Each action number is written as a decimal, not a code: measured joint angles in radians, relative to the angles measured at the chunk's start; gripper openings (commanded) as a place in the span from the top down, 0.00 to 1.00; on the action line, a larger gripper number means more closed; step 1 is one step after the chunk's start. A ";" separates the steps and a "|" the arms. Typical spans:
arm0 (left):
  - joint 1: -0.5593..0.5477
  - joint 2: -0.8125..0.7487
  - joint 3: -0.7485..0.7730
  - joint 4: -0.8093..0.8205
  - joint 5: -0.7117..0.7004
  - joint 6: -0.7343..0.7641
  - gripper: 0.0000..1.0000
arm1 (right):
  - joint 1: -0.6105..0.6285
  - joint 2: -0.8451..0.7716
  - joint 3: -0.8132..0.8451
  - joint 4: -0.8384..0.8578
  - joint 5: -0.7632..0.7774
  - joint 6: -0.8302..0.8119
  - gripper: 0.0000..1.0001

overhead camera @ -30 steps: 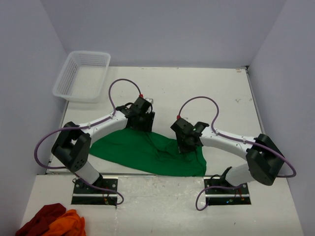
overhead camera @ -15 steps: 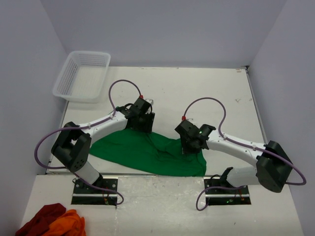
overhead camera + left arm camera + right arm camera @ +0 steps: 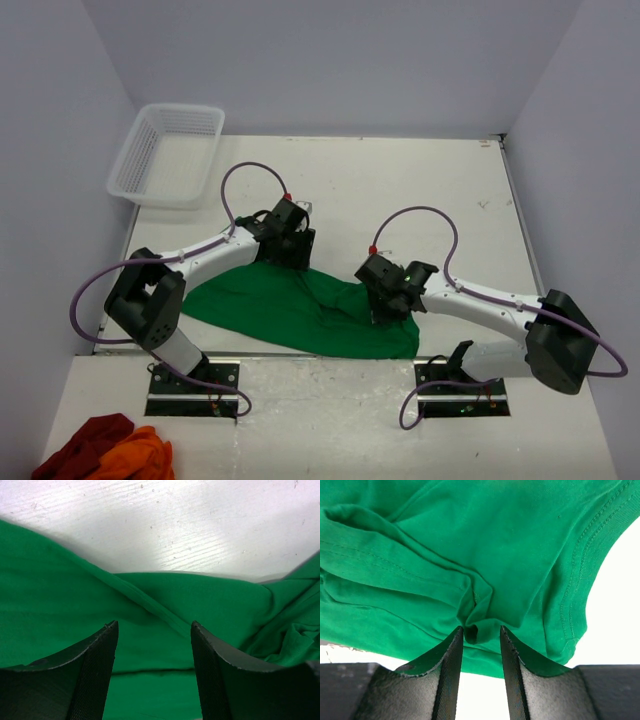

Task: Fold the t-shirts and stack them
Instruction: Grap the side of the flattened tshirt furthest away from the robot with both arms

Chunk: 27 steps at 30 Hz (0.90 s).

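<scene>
status: the t-shirt [image 3: 290, 315] lies rumpled along the near edge of the bench [image 3: 400, 190], between the two arm bases. no neat fold is finished and no stack exists. by judgement the task is at an early stage, with flattening, folding and stacking remaining.

left claw [image 3: 152, 630]: spread, above the t-shirt's far edge, holding nothing.

right claw [image 3: 481, 630]: closing over a raised ridge of cloth near the t-shirt's right end.

markings: no brand, label or writing is legible.
</scene>
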<state>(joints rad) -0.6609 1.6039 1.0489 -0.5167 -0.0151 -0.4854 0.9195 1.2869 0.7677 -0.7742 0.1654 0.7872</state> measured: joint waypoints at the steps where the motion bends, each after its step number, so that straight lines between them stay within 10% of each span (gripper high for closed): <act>1: 0.000 0.000 0.000 0.000 0.000 0.000 0.39 | 0.002 0.000 -0.003 0.000 0.000 0.003 0.65; 12: 0.000 -0.013 0.000 -0.001 0.000 0.000 0.39 | 0.003 0.005 -0.006 0.004 0.001 0.017 1.00; 27: 0.083 -0.051 0.045 -0.075 -0.069 0.000 0.36 | -0.014 0.060 0.269 -0.100 0.119 0.010 1.00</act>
<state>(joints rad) -0.5781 1.5528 1.0935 -0.5919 -0.0845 -0.4858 0.9051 1.3464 1.0363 -0.8745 0.2840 0.7967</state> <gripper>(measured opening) 0.638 0.007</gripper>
